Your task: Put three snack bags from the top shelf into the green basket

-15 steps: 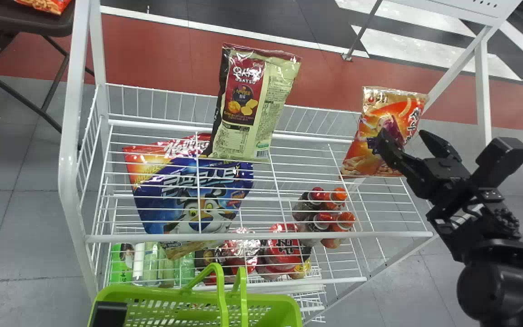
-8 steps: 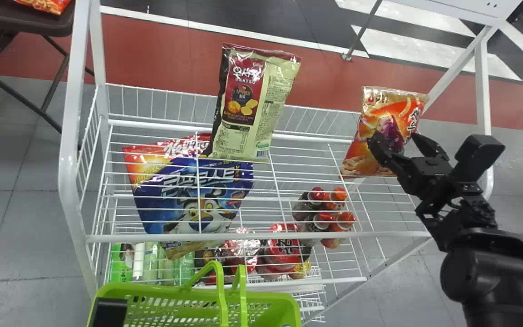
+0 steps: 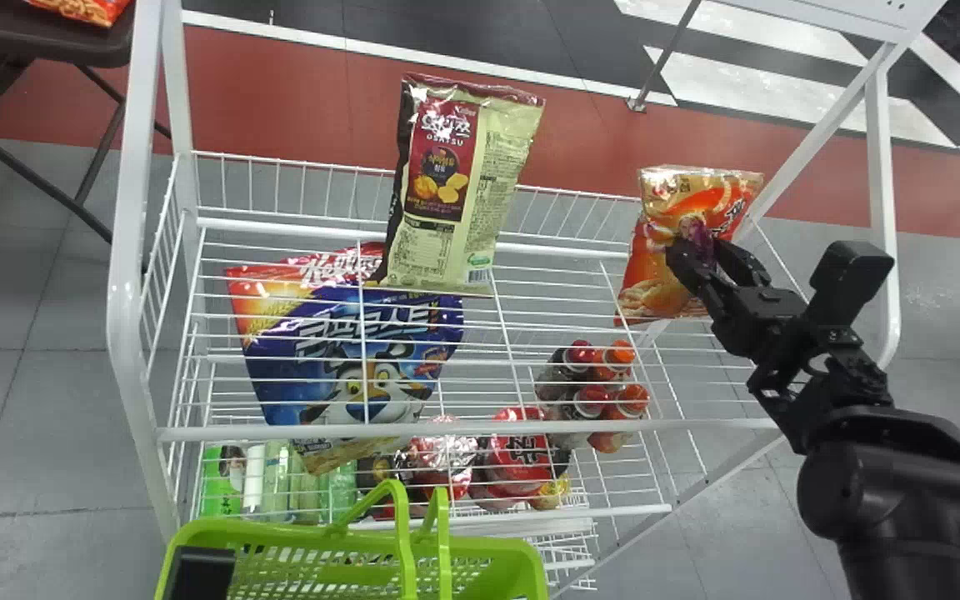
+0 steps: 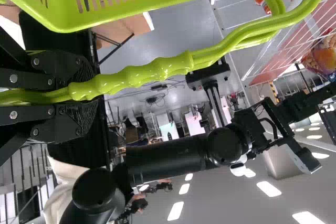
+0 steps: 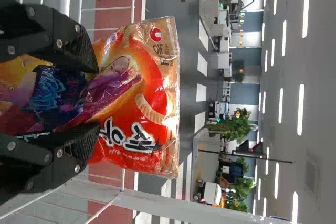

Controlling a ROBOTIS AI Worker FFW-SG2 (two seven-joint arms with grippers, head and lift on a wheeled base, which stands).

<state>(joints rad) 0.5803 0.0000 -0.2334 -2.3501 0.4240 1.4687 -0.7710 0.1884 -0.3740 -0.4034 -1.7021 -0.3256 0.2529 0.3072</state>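
In the head view, my right gripper (image 3: 709, 254) is at the orange snack bag (image 3: 670, 271) on the right of the top shelf (image 3: 555, 432). The right wrist view shows my right gripper (image 5: 92, 98) closed around the middle of the orange bag (image 5: 139, 85), its foil creased between the fingers. A cream and maroon snack bag (image 3: 455, 200) and a blue snack bag (image 3: 355, 358) are to the left. The green basket (image 3: 338, 542) stands before the shelf, beside a dark part of my left gripper (image 3: 201, 571). In the left wrist view, my left gripper (image 4: 79, 98) holds the basket handles (image 4: 152, 72).
Bottles (image 3: 592, 396) and red packs (image 3: 517, 454) are on the level below. White posts (image 3: 126, 250) rise at both shelf ends. A dark table (image 3: 47, 33) with another orange bag stands at the far left.
My right gripper has moved left and its fingers have come together on the orange bag, which has shifted left. The cream and maroon bag has also shifted slightly left. The basket has moved slightly left.
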